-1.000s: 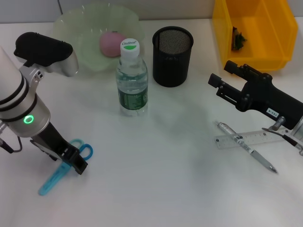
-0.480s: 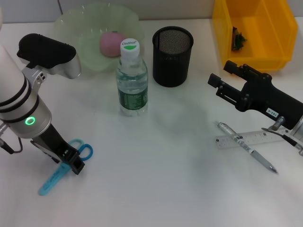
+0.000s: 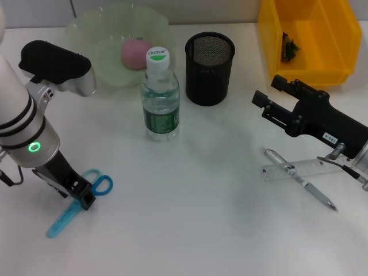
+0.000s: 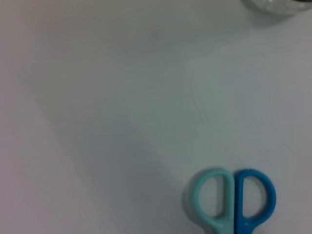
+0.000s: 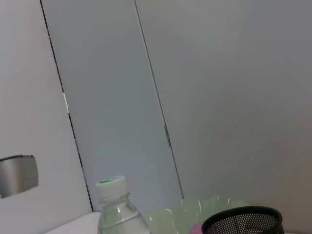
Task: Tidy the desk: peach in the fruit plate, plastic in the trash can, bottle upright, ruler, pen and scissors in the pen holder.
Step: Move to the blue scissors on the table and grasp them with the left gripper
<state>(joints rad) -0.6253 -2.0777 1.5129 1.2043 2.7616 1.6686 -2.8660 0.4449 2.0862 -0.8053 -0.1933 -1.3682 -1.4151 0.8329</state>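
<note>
While hanging low at the near-left of the desk, left gripper sitting right over the scissors — touching or nearly so at the pivot, jaws part open, whether moving or still impossible to tell from either view. Scissors lying flat, long axis running from the pale blade tip nearest the robot up and away to the two handle loops, darker blue loop outermost. Reaching them from the left arm, clearly the nearer one. Blades and pivot hidden in the left wrist view, loops cut off at the frame edge. Farther right, right gripper hovering, idle, jaws part open — pen lying crossed over the ruler just beside it. Beyond, bottle standing upright already, pen holder next to it, peach resting in the fruit plate, something dark in the trash can.
</note>
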